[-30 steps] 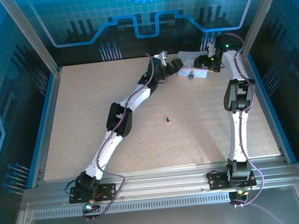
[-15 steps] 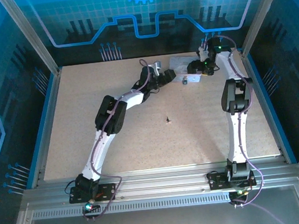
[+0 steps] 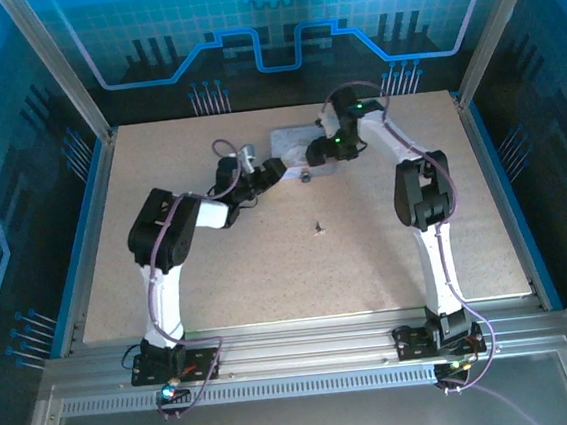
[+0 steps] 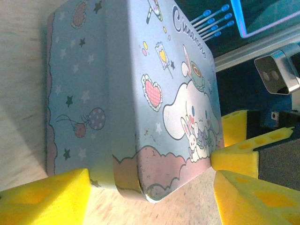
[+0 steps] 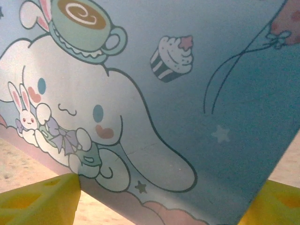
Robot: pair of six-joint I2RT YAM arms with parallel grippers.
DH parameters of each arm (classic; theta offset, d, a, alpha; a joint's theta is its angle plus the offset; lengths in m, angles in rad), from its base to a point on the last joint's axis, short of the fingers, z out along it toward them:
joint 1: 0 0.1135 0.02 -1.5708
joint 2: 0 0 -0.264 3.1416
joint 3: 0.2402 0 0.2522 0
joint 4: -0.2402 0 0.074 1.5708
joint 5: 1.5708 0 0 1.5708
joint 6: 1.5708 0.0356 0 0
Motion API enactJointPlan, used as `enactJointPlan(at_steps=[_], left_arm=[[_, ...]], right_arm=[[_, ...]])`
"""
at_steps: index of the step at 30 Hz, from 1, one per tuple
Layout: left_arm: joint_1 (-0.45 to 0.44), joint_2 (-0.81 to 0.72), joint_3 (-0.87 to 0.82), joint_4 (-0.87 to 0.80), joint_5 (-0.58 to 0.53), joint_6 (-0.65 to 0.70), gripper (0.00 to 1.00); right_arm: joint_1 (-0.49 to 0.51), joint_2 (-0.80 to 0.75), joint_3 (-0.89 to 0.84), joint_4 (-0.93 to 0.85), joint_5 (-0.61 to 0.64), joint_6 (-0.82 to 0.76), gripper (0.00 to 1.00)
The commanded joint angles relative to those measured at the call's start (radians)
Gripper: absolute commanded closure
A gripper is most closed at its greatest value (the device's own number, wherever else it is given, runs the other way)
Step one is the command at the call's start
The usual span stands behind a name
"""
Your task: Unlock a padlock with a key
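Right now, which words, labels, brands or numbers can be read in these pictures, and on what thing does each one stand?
"Cinnamo": dark curly lettering on the lid of the tin, near its far edge; the last letters run off at the lid's edge and cannot be read.
No other text can be read: the lid's drawings carry no letters, and in the top view the tin is too small to read.

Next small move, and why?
Probably release the right claw from the tin box and move it toward the key. Both it and the left claw look clamped on that box, and the key lies alone mid-table, apart from the padlock at the box's near edge.
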Motion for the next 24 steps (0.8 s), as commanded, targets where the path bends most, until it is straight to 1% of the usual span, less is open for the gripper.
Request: enactJointPlan(at_steps=[1, 6, 9, 11, 14, 17, 21, 24], left_arm=[[0.018, -0.134, -0.111, 0.199, 0.102, -0.019, 0.29], [0.123, -0.276, -0.276, 0.167, 0.126, -0.013, 0.29], [0.190, -0.345, -0.347, 0.143, 0.141, -0.011, 0.29], [0.218, -0.385, -0.370, 0.095, 0.154, 0.005, 0.28], [0.230, -0.442, -0.369, -0.056, 0.159, 0.081, 0.27], [0.230, -0.491, -0.370, -0.187, 0.142, 0.146, 0.26], [0.230, -0.574, -0.372, -0.325, 0.101, 0.233, 0.25], [0.223, -0.648, -0.352, -0.470, 0.065, 0.318, 0.25]], right_arm=[[0.131, 0.035, 0.089, -0.026, -0.131, 0.042, 0.18], [0.218, 0.086, 0.160, -0.008, -0.155, 0.156, 0.18], [0.245, 0.123, 0.203, -0.002, -0.166, 0.235, 0.17], [0.258, 0.137, 0.220, -0.002, -0.159, 0.263, 0.16], [0.268, 0.132, 0.217, -0.007, -0.111, 0.285, 0.15], [0.267, 0.105, 0.190, -0.009, -0.070, 0.297, 0.14], [0.265, 0.034, 0.125, -0.007, -0.016, 0.294, 0.12], [0.262, -0.053, 0.047, 0.007, 0.022, 0.290, 0.12]])
